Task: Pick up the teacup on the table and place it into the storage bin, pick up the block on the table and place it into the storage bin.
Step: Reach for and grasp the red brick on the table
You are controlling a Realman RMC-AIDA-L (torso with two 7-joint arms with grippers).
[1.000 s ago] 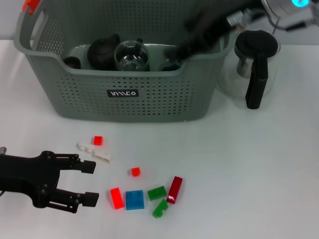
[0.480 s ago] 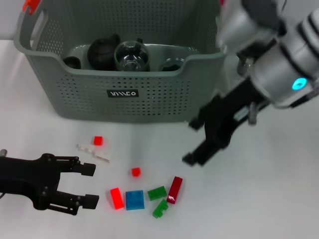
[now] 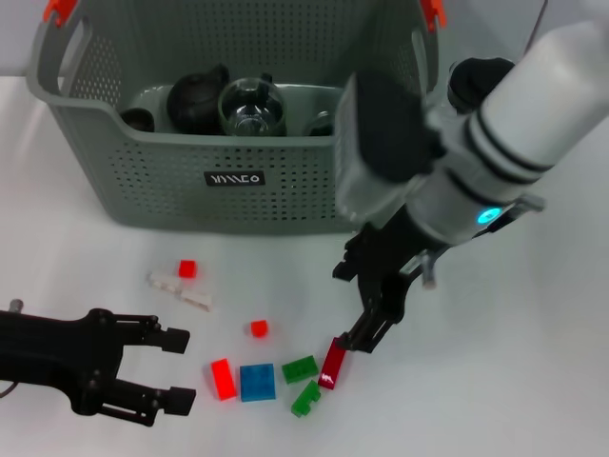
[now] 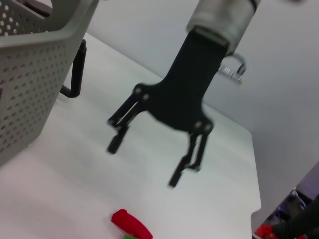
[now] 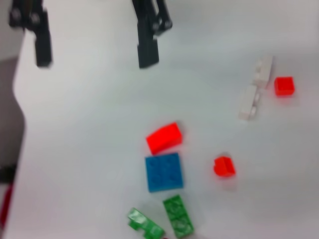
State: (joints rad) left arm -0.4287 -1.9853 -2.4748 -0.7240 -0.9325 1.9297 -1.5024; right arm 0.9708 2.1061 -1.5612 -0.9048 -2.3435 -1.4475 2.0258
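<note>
The right gripper [image 3: 355, 307], jaws spread, hangs over the dark red rectangular block [image 3: 333, 363] near the grey perforated plastic storage bin [image 3: 238, 181]. The left gripper [image 3: 171, 367], jaws spread, sits near-left.

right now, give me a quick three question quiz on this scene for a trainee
1. True or false: the right gripper is open above the dark red block.
2. Which block lies between the bright red block and the green blocks?
A. blue
B. yellow
C. white
3. Fill in: the left gripper sits open, low over the table, holding ____.

Key
1. True; its fingers are spread and nothing is between them.
2. A, the blue block.
3. Nothing. The storage bin already holds dark teaware and a glass piece.
</note>
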